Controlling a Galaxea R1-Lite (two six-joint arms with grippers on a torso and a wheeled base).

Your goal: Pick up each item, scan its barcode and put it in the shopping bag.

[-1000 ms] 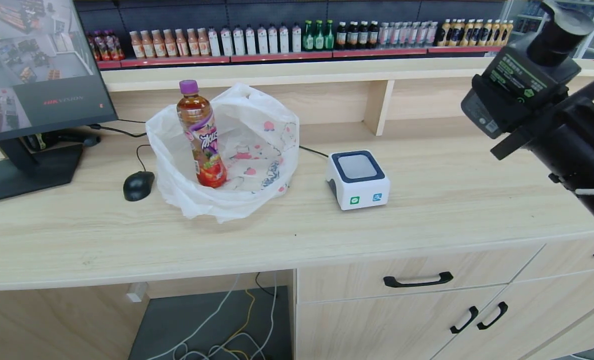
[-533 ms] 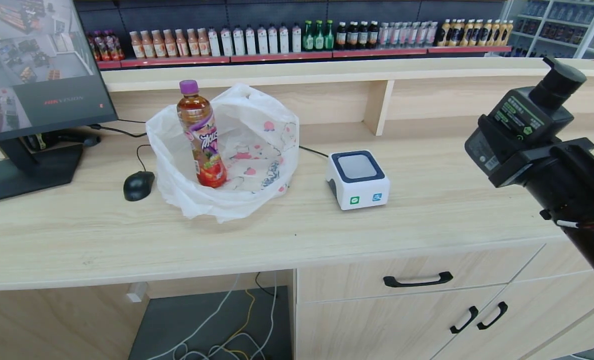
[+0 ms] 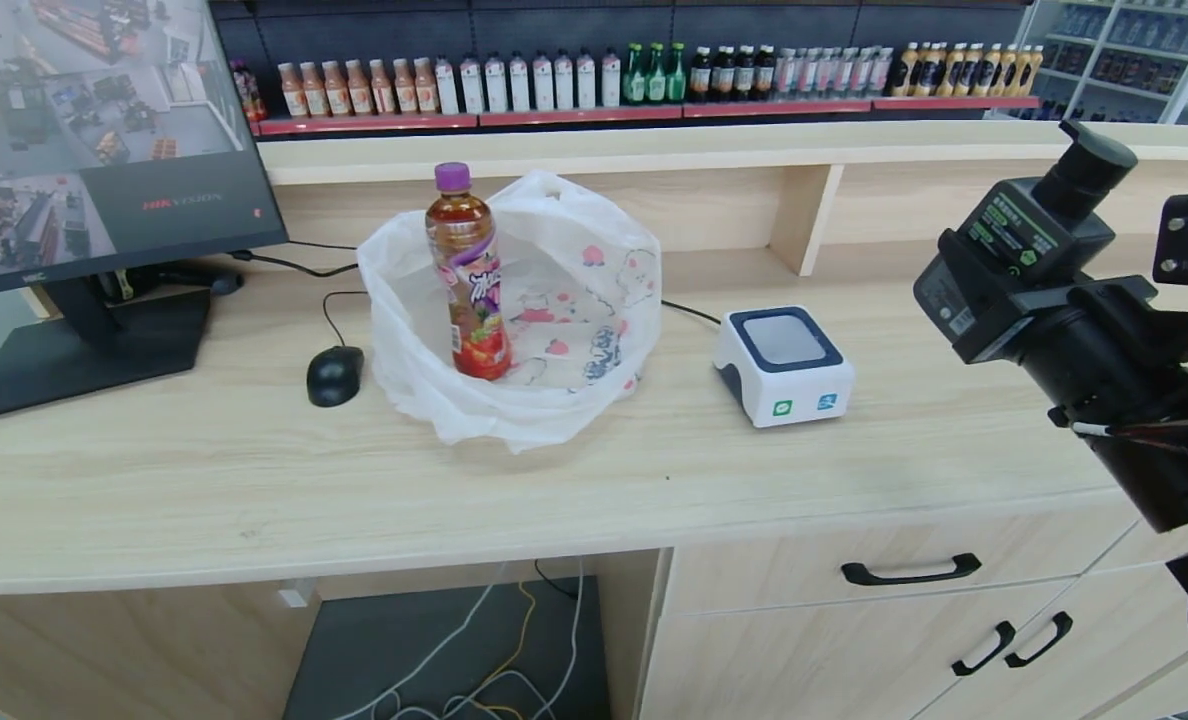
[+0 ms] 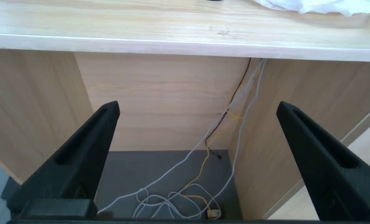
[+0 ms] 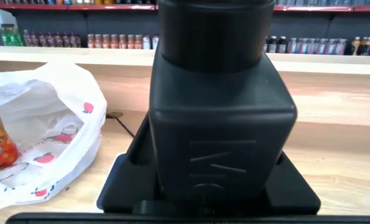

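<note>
A black square bottle [image 3: 1014,245] with a round cap hangs tilted over the right end of the counter, to the right of the scanner, with my right gripper [image 3: 1049,305] shut on it. In the right wrist view the black bottle [image 5: 219,124] sits between the gripper's fingers [image 5: 126,180]. The white scanner [image 3: 782,365] stands mid-counter. Left of the scanner, the white shopping bag [image 3: 404,330] stands open with a purple-capped tea bottle [image 3: 469,280] upright inside. My left gripper [image 4: 197,162] is open and holds nothing, below the counter's front edge [image 4: 172,31].
A monitor [image 3: 84,140] and a black mouse [image 3: 335,375] are left of the bag. A raised ledge and a shelf of drinks [image 3: 654,75] run along the back. Drawers [image 3: 909,572] sit under the counter's right half, and cables [image 4: 191,186] hang under the left half.
My right gripper came down with the black bottle and drew nearer the scanner. The head camera has turned, so the whole counter scene sits further right in the picture.
</note>
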